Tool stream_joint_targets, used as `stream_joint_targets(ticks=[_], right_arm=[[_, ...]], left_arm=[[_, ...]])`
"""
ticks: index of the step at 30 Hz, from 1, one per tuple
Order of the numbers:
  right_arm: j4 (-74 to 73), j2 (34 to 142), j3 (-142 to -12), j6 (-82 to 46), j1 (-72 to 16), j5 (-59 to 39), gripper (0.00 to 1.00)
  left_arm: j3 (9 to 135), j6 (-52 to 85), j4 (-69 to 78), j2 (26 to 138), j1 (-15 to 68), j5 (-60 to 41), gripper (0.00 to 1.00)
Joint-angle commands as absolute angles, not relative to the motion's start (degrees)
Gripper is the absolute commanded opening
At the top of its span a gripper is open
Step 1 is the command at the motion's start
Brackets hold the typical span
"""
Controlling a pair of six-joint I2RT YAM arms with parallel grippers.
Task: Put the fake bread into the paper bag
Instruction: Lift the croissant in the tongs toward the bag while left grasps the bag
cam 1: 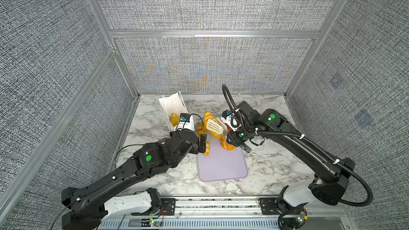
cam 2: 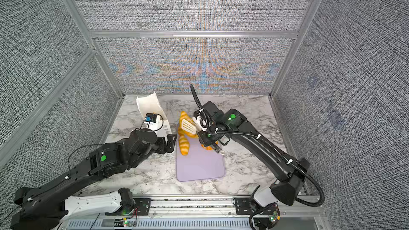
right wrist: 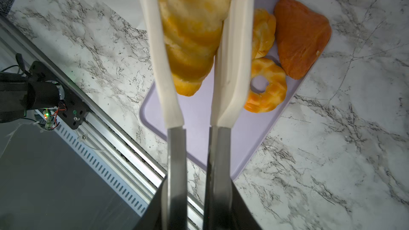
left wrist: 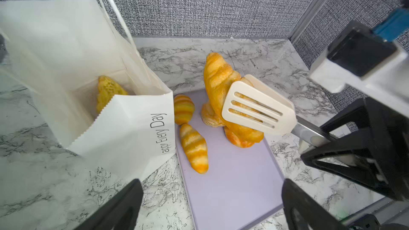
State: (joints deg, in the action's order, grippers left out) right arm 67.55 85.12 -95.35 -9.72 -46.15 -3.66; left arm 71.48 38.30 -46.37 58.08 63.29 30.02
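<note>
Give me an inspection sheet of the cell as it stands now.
Surface: marble table, lilac tray on it.
Job's things: bag open, one pastry inside; big croissant clamped in tongs; two small croissants, doughnut, wedge on tray.
Clutter: nothing seen.
Grippers: left gripper open, empty; right gripper shut on tongs.
Cables: conduit along right arm; thin wire loops at left wrist.
Surroundings: grey panels, front rail.
</note>
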Motion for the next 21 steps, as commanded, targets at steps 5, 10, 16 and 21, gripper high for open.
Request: stream_joint_targets(ticks=[5, 10, 16, 21], right_arm=[[65.66, 83.69, -99.01, -9.87, -46.17, -6.14, 0.32], [66.27, 84.63, -103.11, -10.02, -46.15, -7.27, 0.32], [66.53, 86.67, -108.76, -9.89, -46.19, -8.40, 0.32], [67.17, 88.86, -113.56, -9.67, -47.08, -9.32, 0.32]], left_arm=[[76.16, 36.71, -50.23, 58.79, 63.37, 32.33, 0.99], [80.73, 36.88, -51.89, 58.40, 63.35, 33.35, 0.99], [84.99, 36.61, -55.21, 58.03, 63.37, 35.28, 0.99], [87.21, 38.27, -59.30, 57.36, 63.37, 38.48, 0.99]])
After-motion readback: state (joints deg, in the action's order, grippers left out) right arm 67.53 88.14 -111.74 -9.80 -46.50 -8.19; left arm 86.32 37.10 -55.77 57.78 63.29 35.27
